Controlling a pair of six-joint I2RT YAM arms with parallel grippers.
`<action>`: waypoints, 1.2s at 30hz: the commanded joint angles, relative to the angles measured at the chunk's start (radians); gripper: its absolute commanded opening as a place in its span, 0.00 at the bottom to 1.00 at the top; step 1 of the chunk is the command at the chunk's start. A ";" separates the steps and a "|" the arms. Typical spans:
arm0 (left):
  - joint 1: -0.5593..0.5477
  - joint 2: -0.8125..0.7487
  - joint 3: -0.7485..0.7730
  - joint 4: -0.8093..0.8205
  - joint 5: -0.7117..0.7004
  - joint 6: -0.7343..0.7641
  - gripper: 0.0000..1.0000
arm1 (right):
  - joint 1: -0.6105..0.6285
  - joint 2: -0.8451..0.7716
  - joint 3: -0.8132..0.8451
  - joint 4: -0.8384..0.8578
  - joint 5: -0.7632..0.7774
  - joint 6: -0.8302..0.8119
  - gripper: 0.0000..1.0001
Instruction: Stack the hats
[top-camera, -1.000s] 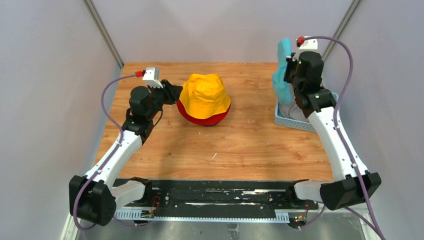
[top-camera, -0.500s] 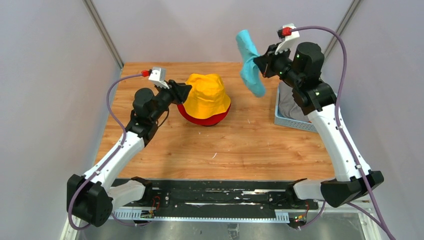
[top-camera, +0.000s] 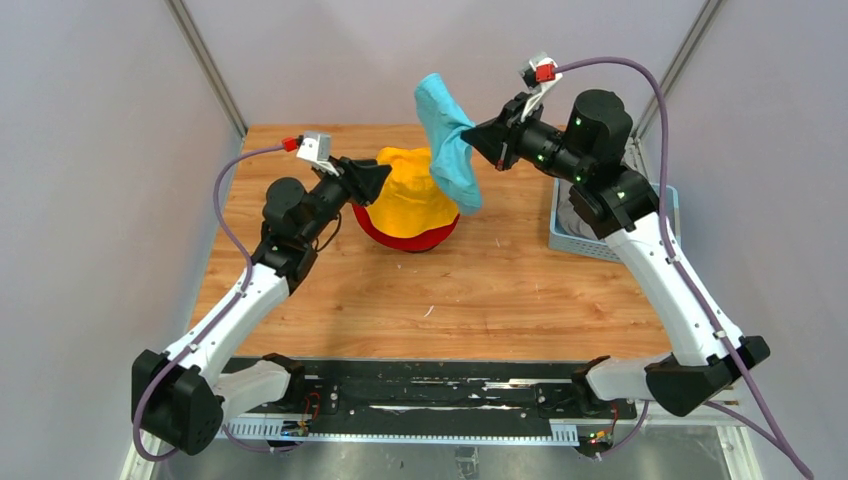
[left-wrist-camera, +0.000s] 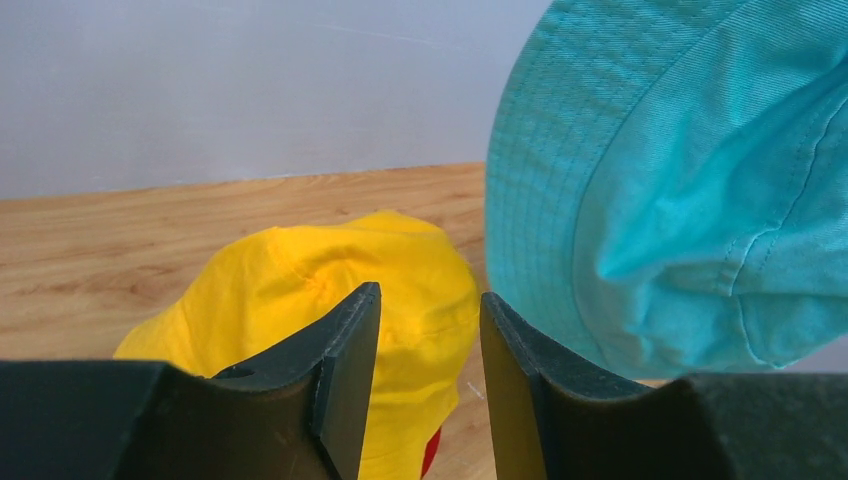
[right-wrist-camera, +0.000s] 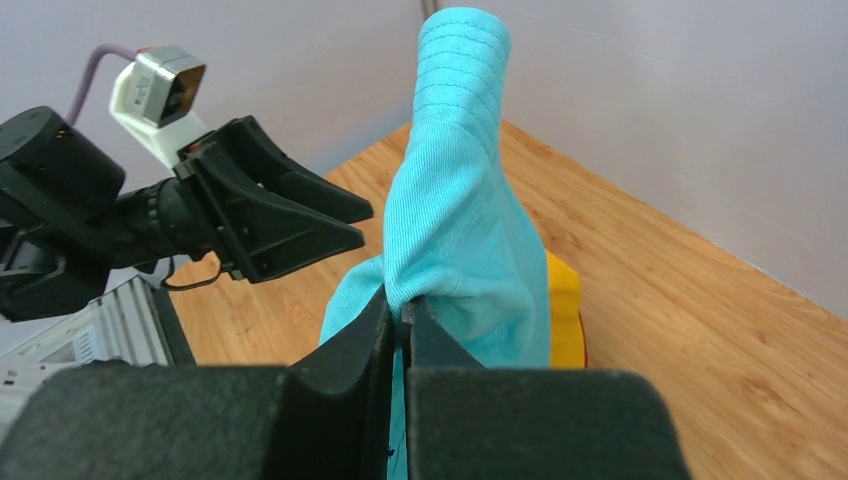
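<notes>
The teal hat (top-camera: 447, 140) hangs in the air, a fold of its cloth pinched between the closed jaws of the right claw (top-camera: 482, 140). From that pinch it runs both ways, one end standing above the claw and the rest drooping below it, so its long axis is close to upright. Beyond the claw's tips and lower down sits the pile: the yellow hat (top-camera: 405, 195) over the red hat (top-camera: 400, 238), which shows only as a rim beneath it. In the overhead view the teal hat's lower end overlaps the yellow crown's right side, but I cannot tell whether the two touch. The left claw (top-camera: 375, 178) points at the pile from the other side, its jaws apart with nothing between them; the yellow hat lies straight ahead of it and just below, the teal hat ahead, higher and to its right. So the left claw is nearer the pile while the right one carries the load, and the likely next move is for the left claw to open wider and come up to grip the teal hat too, while the right one still holds it in the air. Behind the right claw, by its arm, the basket (top-camera: 590, 247) holds a grey hat (top-camera: 573, 215) on the table (top-camera: 500, 290).
</notes>
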 joint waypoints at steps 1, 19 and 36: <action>-0.016 -0.013 0.005 0.093 0.044 -0.020 0.47 | 0.041 -0.021 0.037 0.059 -0.053 0.015 0.01; -0.021 0.112 -0.009 0.552 0.404 -0.118 0.67 | 0.060 -0.127 -0.032 0.069 -0.158 0.057 0.01; -0.021 0.313 0.098 0.910 0.644 -0.310 0.60 | 0.060 -0.169 -0.091 0.035 -0.154 0.018 0.01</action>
